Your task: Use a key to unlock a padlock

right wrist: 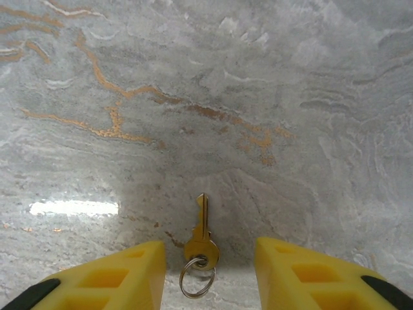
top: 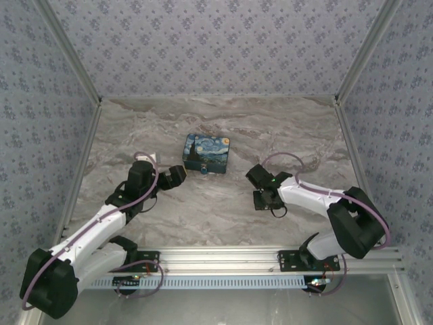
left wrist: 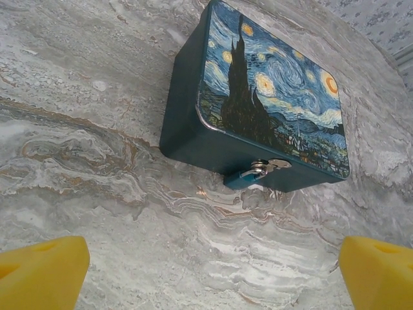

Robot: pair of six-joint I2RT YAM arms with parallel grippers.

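A small teal-blue padlock hangs on the front clasp of the starry-night painted box, its metal shackle through the latch. From above, the padlock sits at the box's near side. My left gripper is open wide and holds nothing; it stands short of the box, its yellow fingertips far apart. A small brass-coloured key with a wire ring lies flat on the marble. My right gripper is open and straddles the key's head, with a gap on each side.
The box stands mid-table on the marble top. Patterned walls close in the back and both sides. The left gripper is just left of the box and the right gripper lies to its right, nearer the front.
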